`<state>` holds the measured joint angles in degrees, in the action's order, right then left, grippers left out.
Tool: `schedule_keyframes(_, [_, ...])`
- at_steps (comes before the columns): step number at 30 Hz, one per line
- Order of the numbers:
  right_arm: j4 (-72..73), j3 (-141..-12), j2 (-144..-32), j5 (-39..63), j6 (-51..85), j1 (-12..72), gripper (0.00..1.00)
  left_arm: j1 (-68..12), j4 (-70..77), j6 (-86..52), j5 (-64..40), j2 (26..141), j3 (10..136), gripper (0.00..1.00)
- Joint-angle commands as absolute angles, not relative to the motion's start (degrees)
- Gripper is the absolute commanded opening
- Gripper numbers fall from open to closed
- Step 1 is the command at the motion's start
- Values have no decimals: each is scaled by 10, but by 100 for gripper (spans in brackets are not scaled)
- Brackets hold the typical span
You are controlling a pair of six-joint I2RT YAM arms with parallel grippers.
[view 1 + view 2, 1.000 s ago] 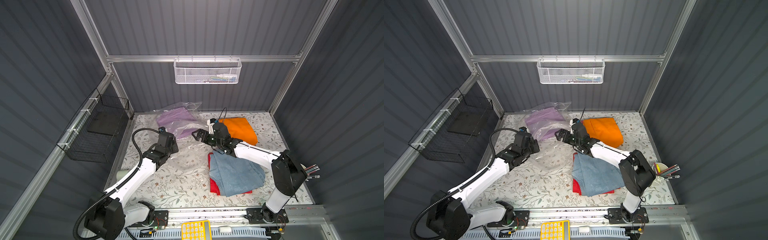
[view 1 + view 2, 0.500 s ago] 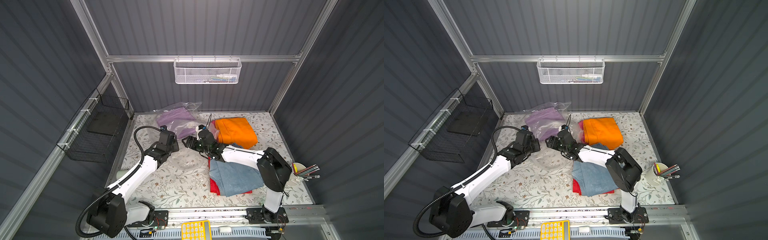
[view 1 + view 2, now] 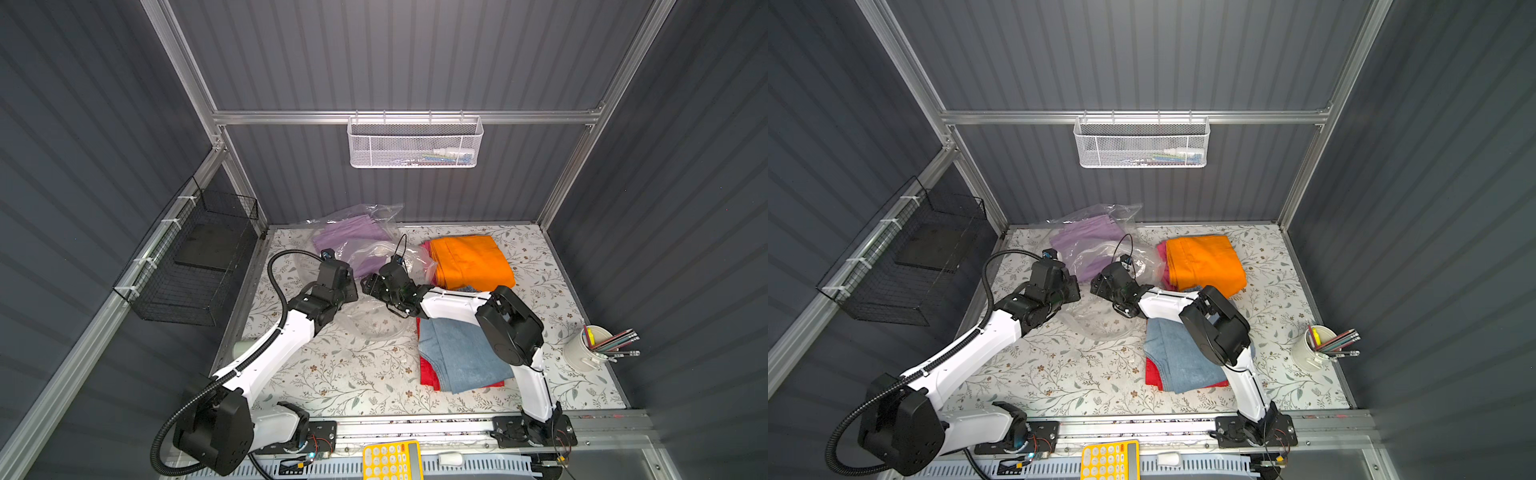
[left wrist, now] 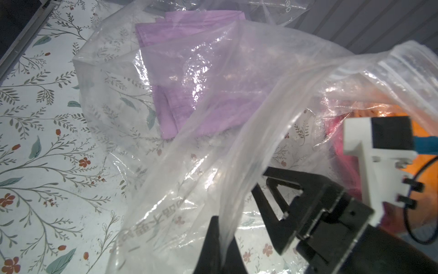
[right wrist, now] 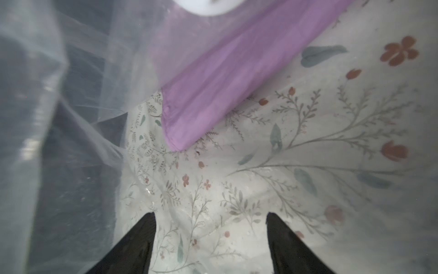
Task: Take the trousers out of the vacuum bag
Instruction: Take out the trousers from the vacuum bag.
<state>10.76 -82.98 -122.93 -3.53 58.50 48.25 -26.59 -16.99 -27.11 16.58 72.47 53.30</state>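
The clear vacuum bag point(image 3: 376, 251) lies at the back left of the table with the lilac trousers point(image 3: 349, 235) inside it. My left gripper point(image 4: 221, 227) is shut on a fold of the bag's plastic and holds it up. My right gripper point(image 5: 211, 215) is open inside the bag's mouth. It has nothing between its fingers, and the corner of the lilac trousers point(image 5: 225, 78) lies ahead of it. Orange trousers point(image 3: 469, 259) rest on pink ones point(image 3: 428, 255) at the back right. Denim trousers point(image 3: 457, 357) lie over red ones point(image 3: 428, 372) at the front right.
A black wire basket point(image 3: 199, 266) hangs on the left wall and a white mesh basket point(image 3: 415, 143) on the back wall. A cup of pencils point(image 3: 590, 349) stands at the right edge. A yellow calculator point(image 3: 390, 461) sits in front of the rail.
My right gripper has moved left from beside the orange trousers into the bag's mouth, with its jaws a little narrower. The left gripper has kept its hold on the plastic, nearly still.
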Motion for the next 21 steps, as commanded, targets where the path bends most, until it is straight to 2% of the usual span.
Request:
schedule_keyframes(1, [82, -869, -1235, -52, 585, 479, 74, -265, -176, -256, 172, 710, 552, 0])
schedule_keyframes(12, [34, -996, -1309, -48, 581, 473, 74, -265, -175, -254, 175, 708, 550, 0])
schedule_keyframes(21, [41, -971, -1326, -45, 615, 462, 75, -262, -176, -248, 177, 710, 556, 0])
